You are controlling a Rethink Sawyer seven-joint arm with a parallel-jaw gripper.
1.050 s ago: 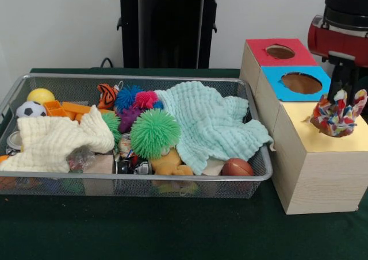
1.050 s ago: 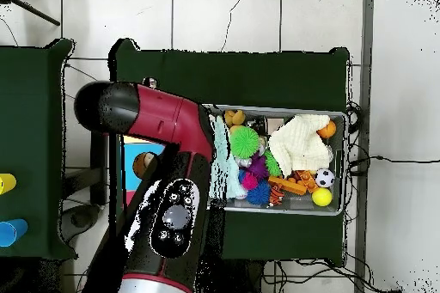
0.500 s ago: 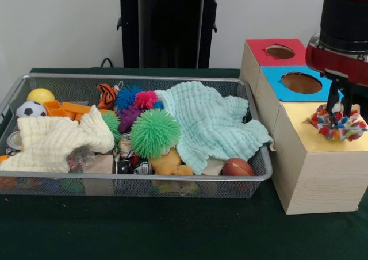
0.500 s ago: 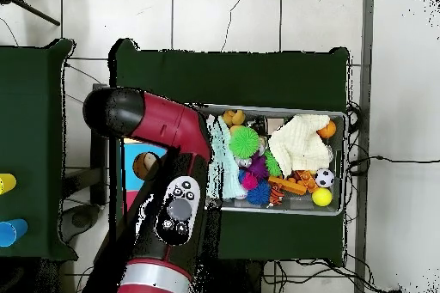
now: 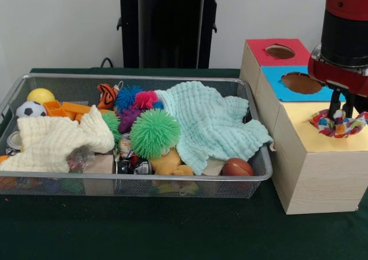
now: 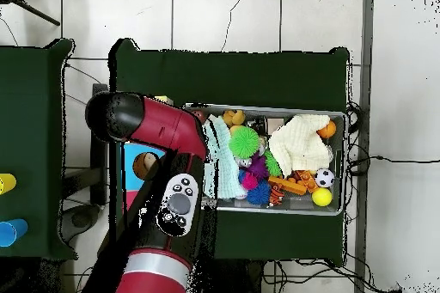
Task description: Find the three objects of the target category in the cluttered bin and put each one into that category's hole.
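Over the yellow-topped box [image 5: 317, 150], my gripper [image 5: 343, 111] hangs with its fingers down in a multicoloured cloth [image 5: 338, 123]; whether they pinch it, I cannot tell. Cloth lies bunched on the yellow top. Beyond sit the blue hole [image 5: 301, 83] and red hole [image 5: 280, 52]. Wire bin [image 5: 144, 185] stands beside, holding a mint cloth [image 5: 210, 122], cream cloth [image 5: 54, 142] and green spiky ball [image 5: 154, 133].

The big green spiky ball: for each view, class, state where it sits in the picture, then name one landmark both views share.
Front view: green spiky ball lies mid-bin, just left of the mint cloth.
Overhead view: green spiky ball is in the bin's upper left part, right of the mint cloth.
Shared landmark: the cream cloth.
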